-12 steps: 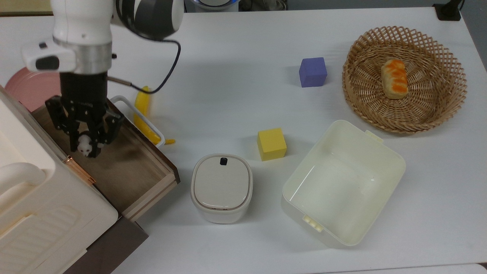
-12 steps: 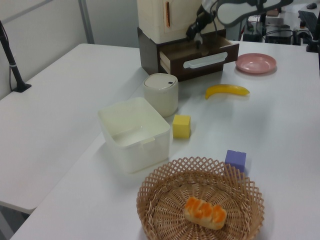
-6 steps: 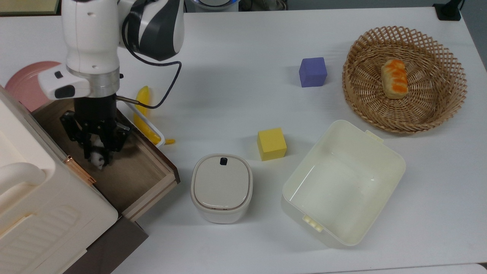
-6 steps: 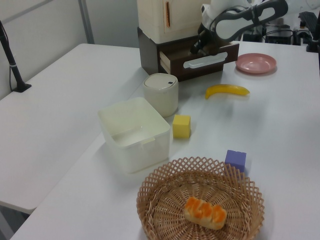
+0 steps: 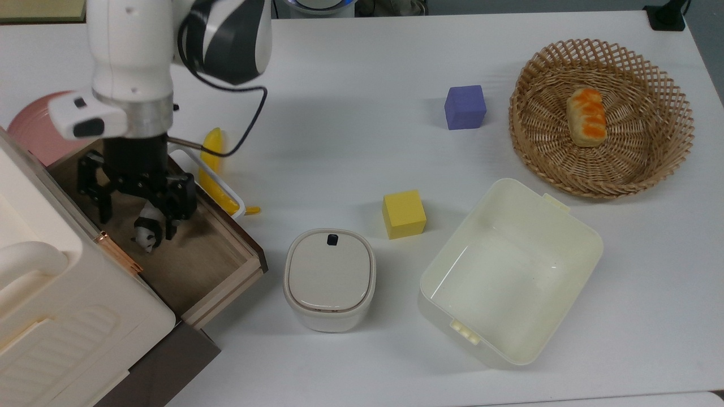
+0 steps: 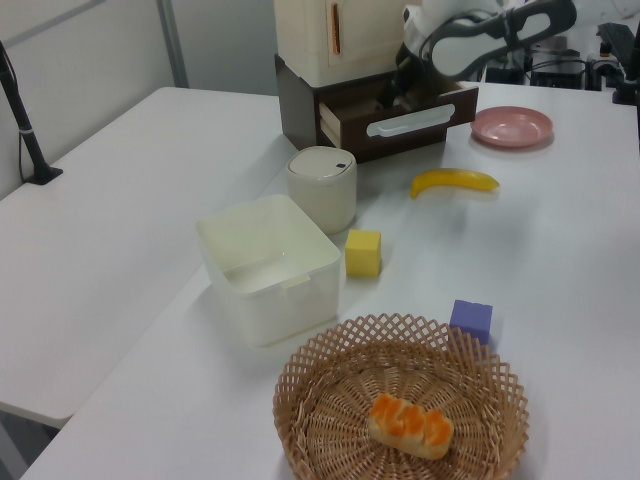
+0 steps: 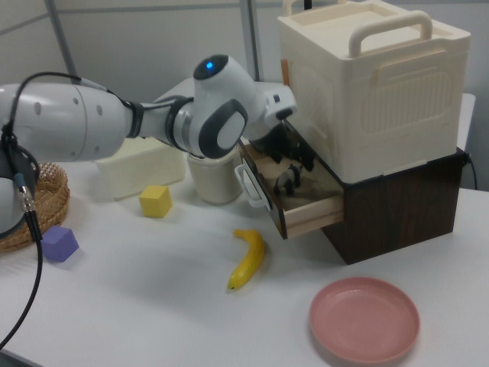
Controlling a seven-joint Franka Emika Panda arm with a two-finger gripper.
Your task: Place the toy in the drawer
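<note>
The drawer [image 5: 223,281] stands pulled out at the top view's left, light wood inside, with a dark front and a white loop handle [image 6: 410,122]. The toy [image 5: 147,233], a tiny black-and-white panda, lies on the drawer's wooden floor; the right view also shows the toy [image 7: 287,181] inside the drawer [image 7: 315,216]. My gripper [image 5: 137,217] hangs just over the toy, open, its black fingers [image 5: 172,215] spread to either side and holding nothing. In the left view my gripper [image 6: 396,95] sits low over the drawer.
A cream box [image 5: 51,316] tops the cabinet right beside the drawer. A banana [image 5: 212,164] lies by the handle, a pink plate [image 5: 34,127] behind. On the table stand a lidded pot [image 5: 329,277], yellow cube [image 5: 403,213], cream bin [image 5: 509,271], purple cube [image 5: 465,107] and bread basket [image 5: 602,169].
My gripper came down into the drawer shut on the toy, then opened. The toy now lies free on the drawer floor and the fingers stand wide apart.
</note>
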